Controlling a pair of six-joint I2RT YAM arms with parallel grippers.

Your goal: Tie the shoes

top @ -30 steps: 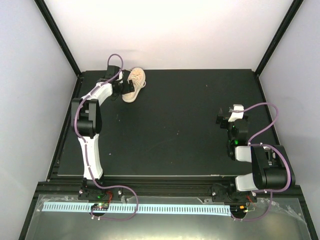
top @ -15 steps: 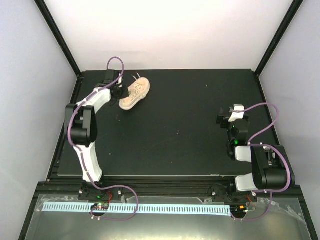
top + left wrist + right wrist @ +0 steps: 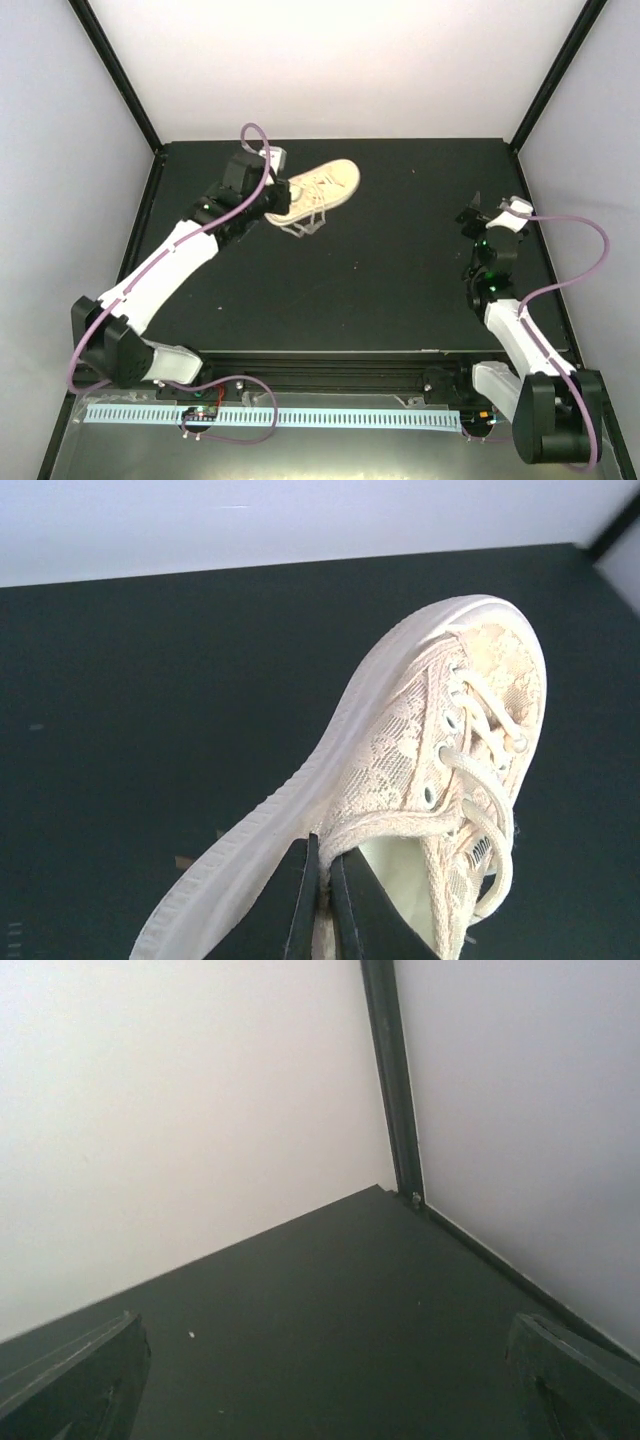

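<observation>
**A:** Start big. What is the layout?

**B:** A black table [image 3: 400, 280] fills the cell. The left arm [image 3: 170, 265] stretches out long toward eleven o'clock. The right arm [image 3: 515, 325] stands at the three o'clock edge, well apart from it.

**A:** And the shoe?

**B:** The cream lace-fabric sneaker [image 3: 325, 185] is at about eleven o'clock on the table, with its toe aimed toward two o'clock. I cannot tell whether its sole is on the table or just above it.

**A:** The claws?

**B:** In the left wrist view the left gripper [image 3: 322, 855] has its fingers pinched together on the collar near the heel, with fabric caught between them. The right gripper [image 3: 325, 1335] has its fingers spread wide and nothing between them. It faces the bare far corner.

**A:** How do the laces look?

**B:** The laces [image 3: 480, 770] are threaded through the eyelets, but no knot or bow shows. From above, loose ends [image 3: 303, 222] trail off the sneaker toward six o'clock.

**A:** So how far along is the task?

**B:** I judge it barely begun. The sneaker is gripped, and the crossing, looping and tightening are all left. The tying also looks likely to need the right gripper, which is not yet near the laces.
</observation>
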